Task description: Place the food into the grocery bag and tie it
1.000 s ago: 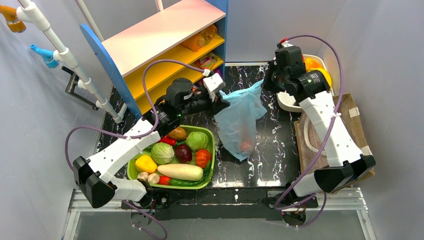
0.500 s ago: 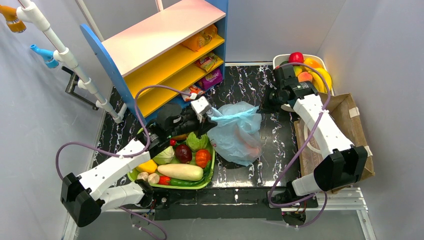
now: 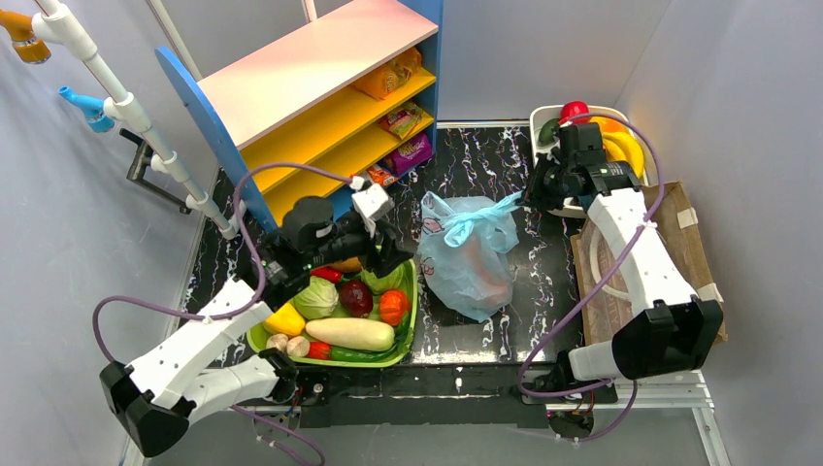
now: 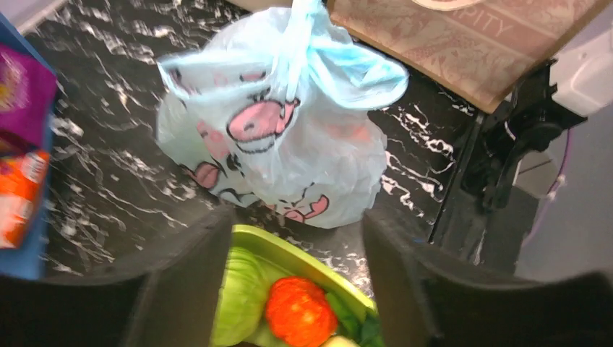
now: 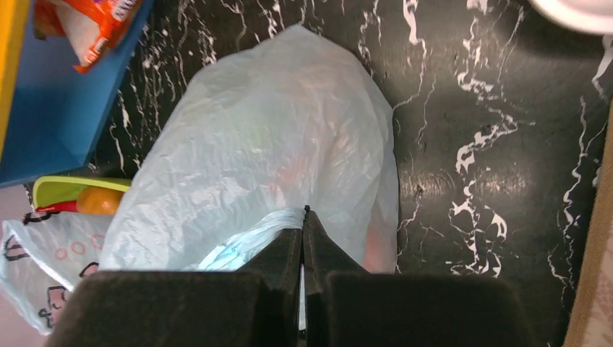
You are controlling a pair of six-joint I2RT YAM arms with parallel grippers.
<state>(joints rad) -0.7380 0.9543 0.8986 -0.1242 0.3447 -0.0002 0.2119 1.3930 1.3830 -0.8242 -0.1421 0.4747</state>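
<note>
The grocery bag (image 3: pixel 471 254), light blue with pink drawings, sits on the black marbled table with its handles gathered in a knot (image 3: pixel 464 219) on top. Orange food (image 3: pixel 495 288) shows faintly through its lower right side. My right gripper (image 3: pixel 531 200) is shut on a twisted handle strand (image 5: pixel 271 224) at the bag's upper right; the bag (image 5: pixel 275 137) fills that wrist view. My left gripper (image 3: pixel 392 254) hangs open over the green tray's right edge, just left of the bag (image 4: pixel 289 137) and apart from it, nothing between its fingers (image 4: pixel 184 282).
The green tray (image 3: pixel 411 330) holds cabbages, a tomato, a white radish and other vegetables. A blue and yellow shelf (image 3: pixel 320 107) with snack packets stands at the back left. A white bowl of fruit (image 3: pixel 607 136) and a flat brown paper bag (image 3: pixel 684 228) lie on the right.
My left gripper has let go of the bag handle, opened and drawn back left over the tray. The bag has sunk upright with its handles knotted. The right gripper stays shut on its strand.
</note>
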